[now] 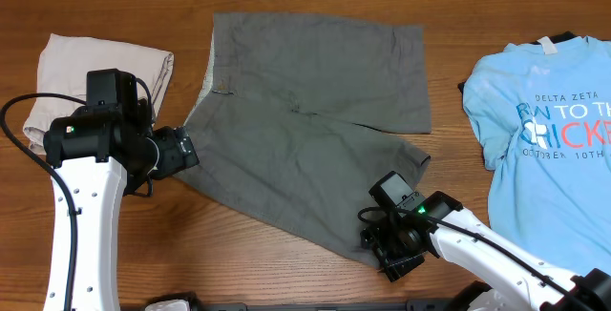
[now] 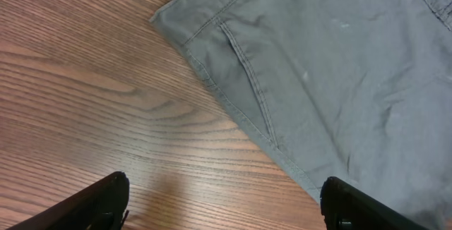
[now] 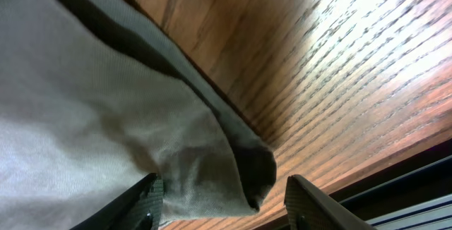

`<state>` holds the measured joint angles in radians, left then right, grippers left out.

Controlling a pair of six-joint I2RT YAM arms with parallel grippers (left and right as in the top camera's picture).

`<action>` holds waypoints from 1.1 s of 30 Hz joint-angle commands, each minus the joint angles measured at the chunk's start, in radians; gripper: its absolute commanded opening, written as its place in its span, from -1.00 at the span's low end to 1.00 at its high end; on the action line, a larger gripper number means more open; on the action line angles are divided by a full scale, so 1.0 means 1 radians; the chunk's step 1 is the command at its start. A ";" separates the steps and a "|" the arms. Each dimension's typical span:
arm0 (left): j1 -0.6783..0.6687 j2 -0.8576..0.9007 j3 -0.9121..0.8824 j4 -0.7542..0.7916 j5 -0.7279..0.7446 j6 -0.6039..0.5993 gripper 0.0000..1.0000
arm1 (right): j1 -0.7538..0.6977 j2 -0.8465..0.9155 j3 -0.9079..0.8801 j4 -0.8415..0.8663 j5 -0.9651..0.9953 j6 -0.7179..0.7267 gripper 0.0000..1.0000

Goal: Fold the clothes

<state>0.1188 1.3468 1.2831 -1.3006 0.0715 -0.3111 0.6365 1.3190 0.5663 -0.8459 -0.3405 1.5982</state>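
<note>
Dark grey shorts: spread flat, centre of desk. Left gripper: jaws wide, over bare wood beside the waistband. Right gripper: jaws wide about the near-right hem corner, seemingly unclamped.

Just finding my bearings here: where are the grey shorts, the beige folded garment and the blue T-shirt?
grey shorts [image 1: 315, 130], overhead view, middle of the fabric.
beige folded garment [image 1: 76, 63], overhead view, its top panel.
light blue T-shirt [image 1: 549, 158], overhead view, its printed chest.
</note>
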 commanded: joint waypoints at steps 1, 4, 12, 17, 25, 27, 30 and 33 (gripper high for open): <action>0.005 0.007 -0.002 0.003 0.007 0.019 0.80 | 0.004 -0.015 -0.005 -0.001 0.030 0.027 0.18; 0.005 0.007 -0.004 0.007 0.008 0.012 0.86 | 0.004 -0.014 -0.005 0.000 0.037 0.027 0.00; 0.005 0.007 -0.005 0.011 0.007 0.003 0.93 | 0.004 -0.013 -0.005 -0.001 0.044 0.026 -0.77; 0.005 0.007 -0.012 0.020 0.006 -0.008 0.96 | 0.004 -0.013 -0.005 -0.001 0.045 0.026 -0.92; 0.005 0.007 -0.150 0.166 -0.001 -0.091 0.99 | 0.004 -0.013 -0.005 -0.001 0.049 0.026 -0.92; 0.005 0.008 -0.183 0.225 0.000 -0.129 1.00 | 0.004 -0.013 -0.005 -0.001 0.051 0.024 -0.92; 0.005 0.008 -0.228 0.307 0.000 -0.177 0.99 | 0.004 -0.013 -0.005 -0.001 0.055 0.022 -0.92; 0.005 0.008 -0.276 0.386 -0.001 -0.187 0.98 | 0.004 -0.013 -0.005 -0.001 0.060 0.021 -0.92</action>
<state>0.1188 1.3506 1.0576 -0.9684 0.0715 -0.4454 0.6365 1.3190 0.5663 -0.8478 -0.2996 1.6192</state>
